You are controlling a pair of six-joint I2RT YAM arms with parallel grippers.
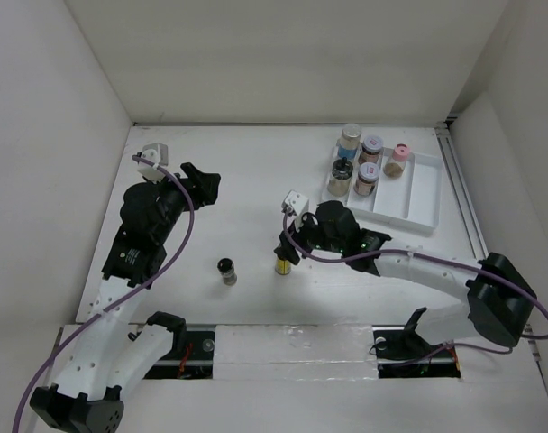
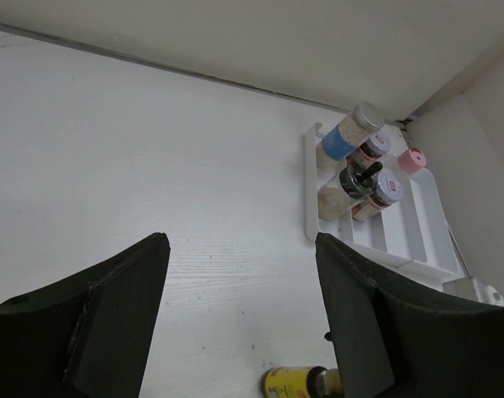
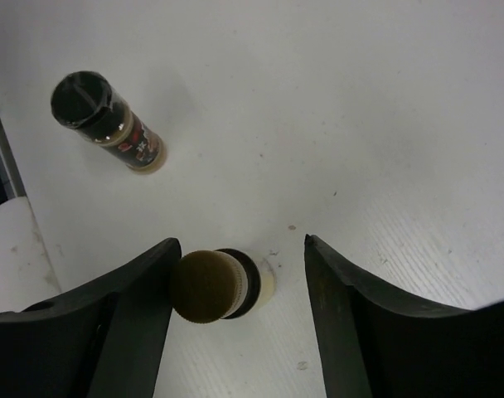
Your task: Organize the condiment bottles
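A yellow-bodied bottle with a brown cap (image 1: 282,262) stands on the table; in the right wrist view the bottle (image 3: 206,284) is between my right gripper's (image 3: 239,286) open jaws, against the left finger (image 3: 128,315). My right gripper (image 1: 296,248) hovers over it. A black-capped jar (image 1: 227,271) stands to its left, also in the right wrist view (image 3: 103,120). Several jars (image 1: 362,162) with silver, red-white and pink caps stand in the white tray (image 1: 418,194). My left gripper (image 1: 202,185) is open and empty; its view shows the tray jars (image 2: 364,162) and the yellow bottle (image 2: 298,383).
White walls enclose the table on the left, back and right. The tray's right compartments (image 1: 423,180) hold nothing. The arm bases and a black rail (image 1: 292,347) run along the near edge.
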